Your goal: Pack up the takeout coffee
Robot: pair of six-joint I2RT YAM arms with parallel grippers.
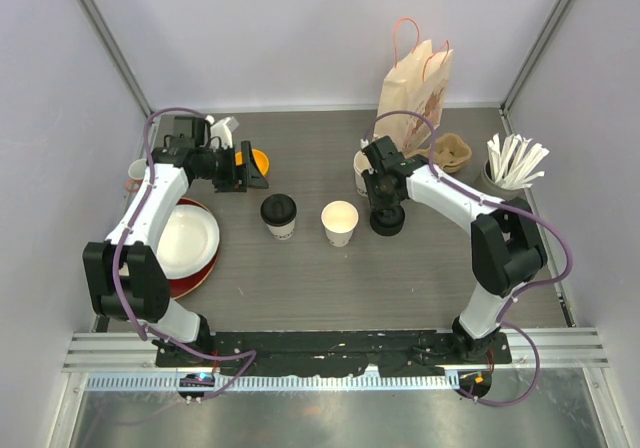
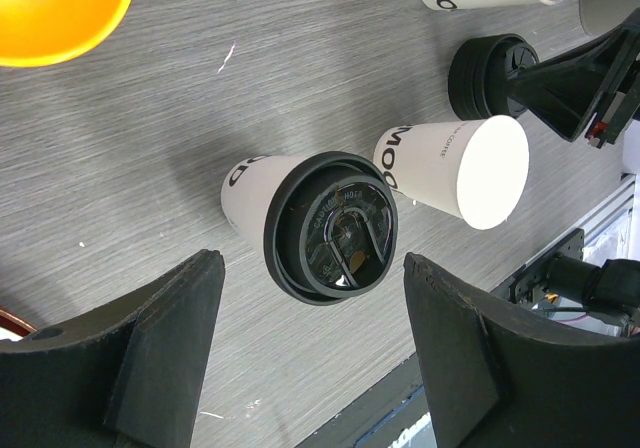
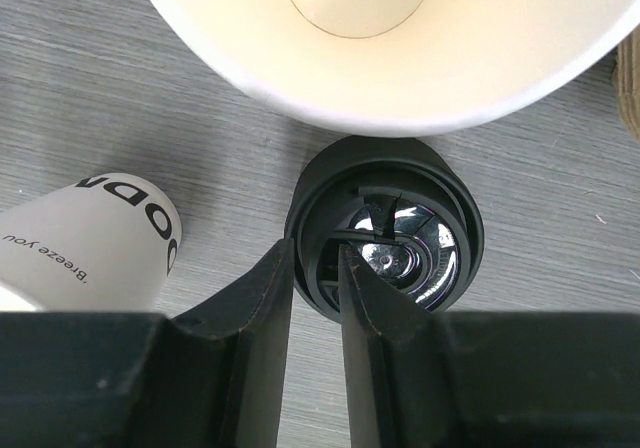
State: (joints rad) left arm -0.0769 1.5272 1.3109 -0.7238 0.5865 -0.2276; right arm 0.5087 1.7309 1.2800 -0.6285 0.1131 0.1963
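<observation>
Lidded cup: upright mid-desk, near open cup.
Loose lid: flat on the desk, right of the open cup.
Left hand: wide, empty, beside orange bowl. Only its wrist view frames the lidded cup between the fingers.
Right hand: overhead view hides its fingers. Wrist view shows them narrow, straddling the lid's rim. Cannot tell whether they press.

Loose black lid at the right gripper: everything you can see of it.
The black lid is round, glossy plastic, with a raised rim and a recessed centre with a moulded sip tab. It sits flat on the grey table, on no cup, beside an open white cup. The right gripper straddles its rim, one finger inside, one outside.
</observation>
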